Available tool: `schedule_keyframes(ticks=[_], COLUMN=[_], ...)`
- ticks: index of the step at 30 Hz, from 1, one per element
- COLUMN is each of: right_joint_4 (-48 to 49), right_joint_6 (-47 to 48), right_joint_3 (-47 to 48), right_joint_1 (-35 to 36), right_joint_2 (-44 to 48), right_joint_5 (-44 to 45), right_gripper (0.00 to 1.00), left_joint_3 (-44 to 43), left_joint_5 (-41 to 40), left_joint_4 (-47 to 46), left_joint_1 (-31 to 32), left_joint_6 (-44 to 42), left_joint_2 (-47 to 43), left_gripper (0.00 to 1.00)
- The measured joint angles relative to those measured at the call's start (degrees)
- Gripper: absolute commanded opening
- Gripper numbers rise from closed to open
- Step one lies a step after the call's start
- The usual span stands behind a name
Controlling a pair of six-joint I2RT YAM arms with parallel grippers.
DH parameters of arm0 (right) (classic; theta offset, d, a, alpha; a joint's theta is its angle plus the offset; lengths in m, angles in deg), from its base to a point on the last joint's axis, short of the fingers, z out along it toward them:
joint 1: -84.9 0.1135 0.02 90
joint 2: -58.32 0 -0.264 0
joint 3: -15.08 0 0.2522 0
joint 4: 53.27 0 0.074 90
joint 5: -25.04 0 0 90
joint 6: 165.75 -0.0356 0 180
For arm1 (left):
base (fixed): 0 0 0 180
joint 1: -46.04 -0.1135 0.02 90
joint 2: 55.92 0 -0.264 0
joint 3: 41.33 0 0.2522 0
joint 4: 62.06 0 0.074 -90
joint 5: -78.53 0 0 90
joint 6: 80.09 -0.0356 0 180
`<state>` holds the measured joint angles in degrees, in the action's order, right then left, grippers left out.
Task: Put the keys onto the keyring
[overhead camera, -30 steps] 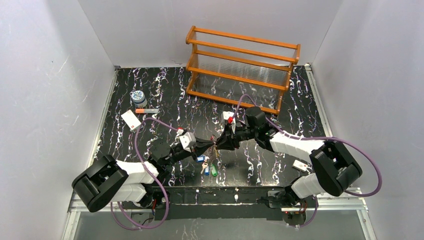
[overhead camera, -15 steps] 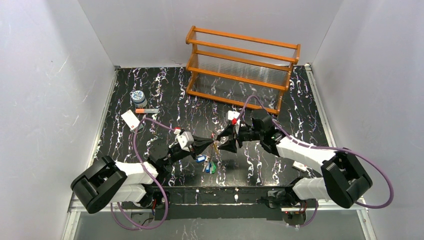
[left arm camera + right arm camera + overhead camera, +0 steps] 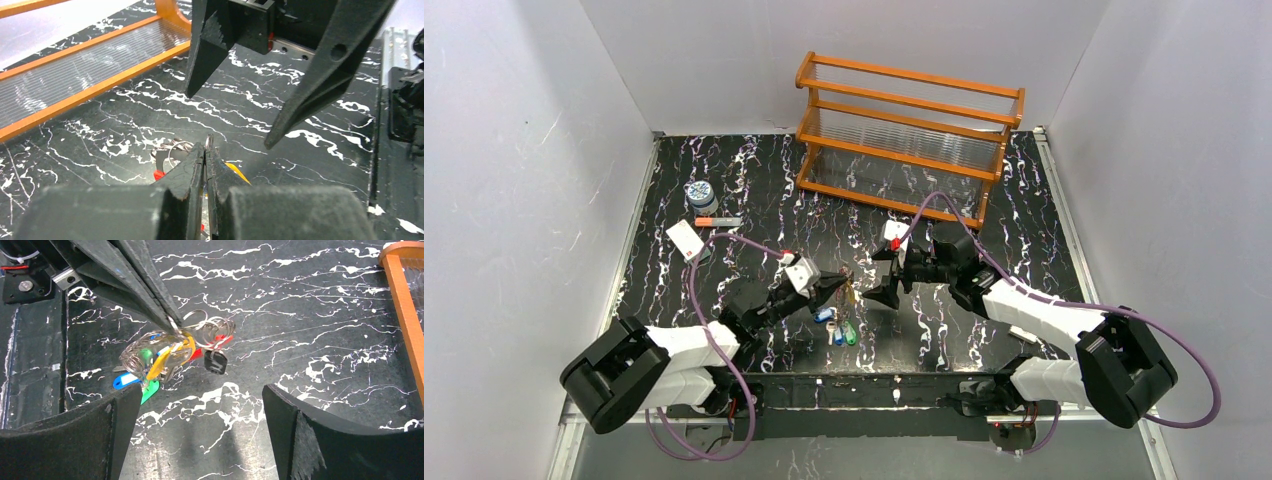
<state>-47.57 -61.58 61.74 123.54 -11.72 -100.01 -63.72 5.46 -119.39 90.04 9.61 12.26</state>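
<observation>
Now | right fingers (image 3: 310, 440) opened, backed off | left fingers (image 3: 192, 172) pinch keyring (image 3: 202, 325)

Green, blue, yellow keys (image 3: 161, 362) in a cluster beside silvery keyring (image 3: 205, 327).

Mid counter (image 3: 754, 170) is tight: left gripper (image 3: 848, 284) and right gripper (image 3: 883, 275) sit nose to nose with a narrow gap between. Keys (image 3: 150, 367) bunched on the keyring (image 3: 200, 322) hang at the left tip and block that gap low down. Right jaws are spread wide, clear lane between them. Wooden rack (image 3: 907, 140) walls off back right. Jar (image 3: 701, 192), stick (image 3: 718, 221) and card (image 3: 685, 241) clutter back left. Bare strip between rack and grippers.
</observation>
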Motion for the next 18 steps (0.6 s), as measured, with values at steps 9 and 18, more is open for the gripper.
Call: schedule_keyframes(ticks=[9,18], right_joint_4=[2.8,8.0], right_joint_6=[-3.0,-9.6], right_joint_3=[-1.2,-3.8], right_joint_1=[-0.6,-5.6], right_joint_2=[0.0,0.0], right_joint_5=[0.2,-2.1], right_gripper=[0.99,0.99], left_joint_3=[-10.1,-18.5], left_joint_5=[-4.3,-10.5], left_joint_4=[12.0,18.5], left_joint_1=[0.0,-0.8], left_joint_6=[-3.2,-3.4], left_joint_2=[5.6,14.7], left_gripper=[0.10,0.82])
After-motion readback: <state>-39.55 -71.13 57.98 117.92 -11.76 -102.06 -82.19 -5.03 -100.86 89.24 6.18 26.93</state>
